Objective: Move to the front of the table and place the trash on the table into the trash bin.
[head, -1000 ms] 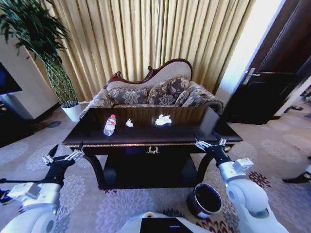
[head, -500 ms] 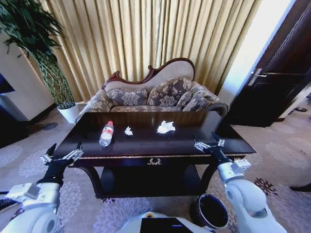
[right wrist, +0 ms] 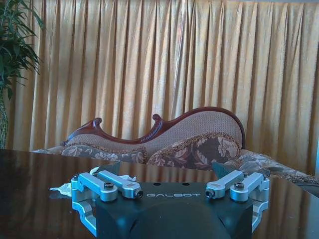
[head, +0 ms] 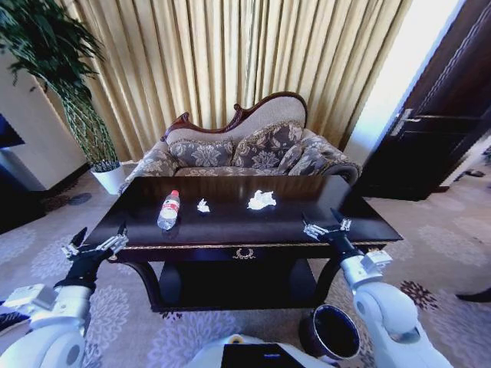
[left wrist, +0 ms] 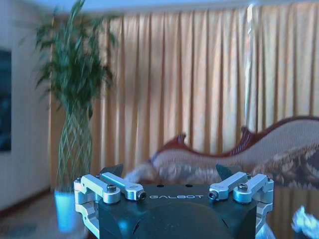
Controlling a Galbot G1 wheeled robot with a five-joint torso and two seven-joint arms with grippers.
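- Since a second ago, I'm closer: table fills mid-frame, trash bin lower right.
- Left gripper and right gripper gape empty; bottle untouched.

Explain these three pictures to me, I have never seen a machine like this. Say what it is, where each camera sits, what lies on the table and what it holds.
This is a wheeled robot with two arms. The head view looks down on a dark table. On it lie a plastic bottle, a small paper scrap and a larger crumpled paper. The trash bin stands on the carpet at the front right. The other two pictures come from cameras on the wrists. The left gripper and right gripper are both open, holding nothing, raised near the table's front corners.
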